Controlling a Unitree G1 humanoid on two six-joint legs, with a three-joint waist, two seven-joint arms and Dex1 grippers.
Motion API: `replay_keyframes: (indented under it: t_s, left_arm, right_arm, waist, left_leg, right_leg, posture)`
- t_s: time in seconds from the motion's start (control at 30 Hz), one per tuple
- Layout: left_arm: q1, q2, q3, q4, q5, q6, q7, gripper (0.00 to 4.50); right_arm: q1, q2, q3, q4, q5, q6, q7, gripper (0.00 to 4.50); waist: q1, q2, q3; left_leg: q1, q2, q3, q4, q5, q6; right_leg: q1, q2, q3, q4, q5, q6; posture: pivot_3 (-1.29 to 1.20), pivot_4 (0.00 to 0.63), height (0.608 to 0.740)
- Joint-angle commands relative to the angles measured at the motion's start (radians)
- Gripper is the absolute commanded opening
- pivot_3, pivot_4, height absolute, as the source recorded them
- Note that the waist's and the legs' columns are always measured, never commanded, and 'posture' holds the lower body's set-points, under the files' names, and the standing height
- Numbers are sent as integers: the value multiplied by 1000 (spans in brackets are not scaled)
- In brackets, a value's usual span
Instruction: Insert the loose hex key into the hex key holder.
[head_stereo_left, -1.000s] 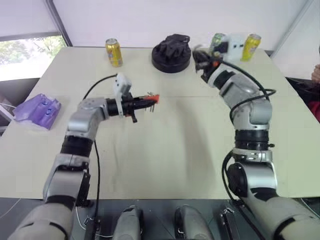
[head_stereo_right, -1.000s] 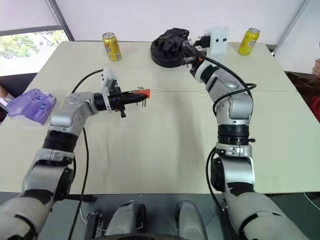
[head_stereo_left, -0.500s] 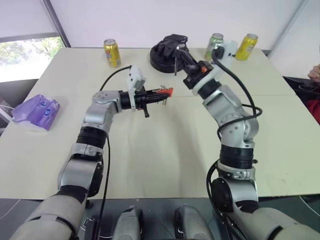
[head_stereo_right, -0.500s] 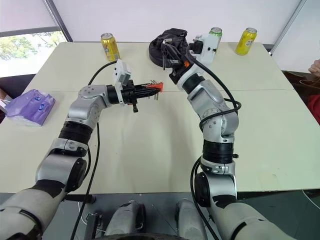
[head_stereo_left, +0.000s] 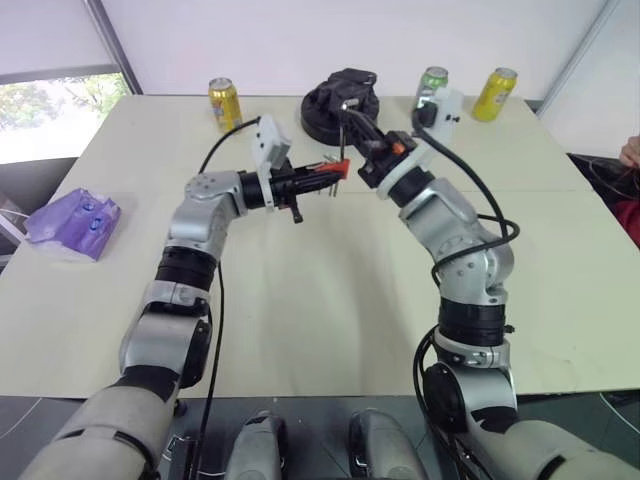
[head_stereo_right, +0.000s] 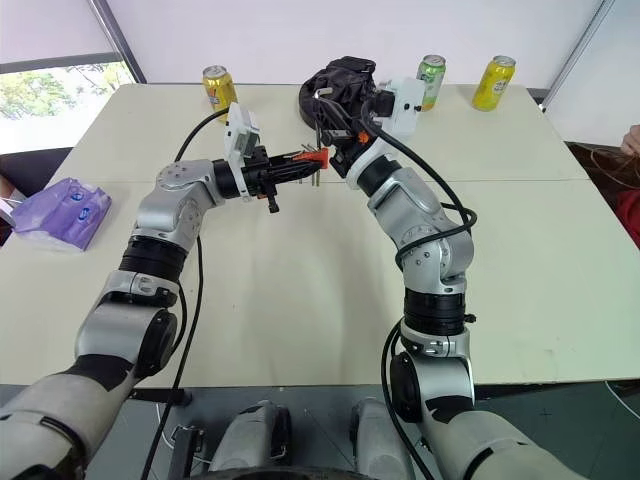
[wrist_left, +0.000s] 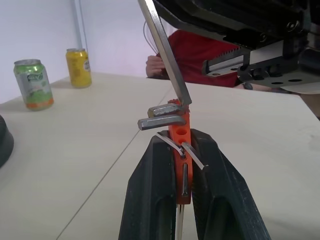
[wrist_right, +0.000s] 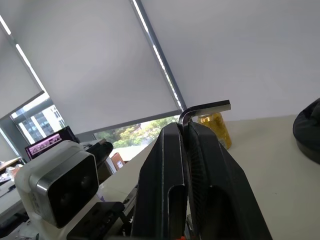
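Orange-red plastic marks the hex key holder (wrist_left: 180, 131), a small block pinched between the two black fingers of the left gripper (wrist_left: 181, 165). Several short grey metal keys stick out of the block. The left arm reaches in from the left and holds the holder in the air above the cream tabletop (head_stereo_left: 320, 300), with the gripper pointing sideways toward the right arm.

The right gripper (wrist_right: 185, 131) is pressed together on the loose hex key (wrist_right: 204, 109), a thin dark-grey L-shaped rod. In the right wrist view, the key's bend and short leg stick out just past the fingertips. In the left wrist view, the key's long straight leg (wrist_left: 165, 52) slants down from above, and its lower end meets the top of the orange block, right beside the uppermost protruding key. Whether that end has entered a hole cannot be told.

In the head views, the two grippers meet above the far middle of the tabletop, just in front of a round black object (head_stereo_left: 343, 108) that sits near the far edge. Three drink cans stand along that far edge: a yellow can (head_stereo_left: 226, 104) to the left, a green can (head_stereo_left: 432, 86) to the right of the black object, and another yellow can (head_stereo_left: 497, 93) further right. A purple packet (head_stereo_left: 75, 222) lies near the left edge, well apart from the grippers.
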Motion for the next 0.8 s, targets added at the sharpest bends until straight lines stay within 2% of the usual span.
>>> replay_keyframes:
  t_s: [0.03, 0.8]
  left_arm:
    - [-15, 4, 17, -50, -18, 7, -3, 0]
    - [-3, 4, 75, -124, -101, 129, 37, 0]
  right_arm:
    - [-3, -12, -3, -41, 17, -12, -2, 29]
    - [19, -51, 3, 13, 3, -60, 31, 29]
  waist:
    - [0, 0, 0]
    - [0, 0, 0]
  left_leg:
    - [0, 0, 0, 0, 0, 0]
    - [0, 0, 0, 0, 0, 0]
  right_leg:
    - [0, 0, 0, 0, 0, 0]
    - [0, 0, 0, 0, 0, 0]
  posture:
    - [0, 150, 740]
    - [0, 150, 740]
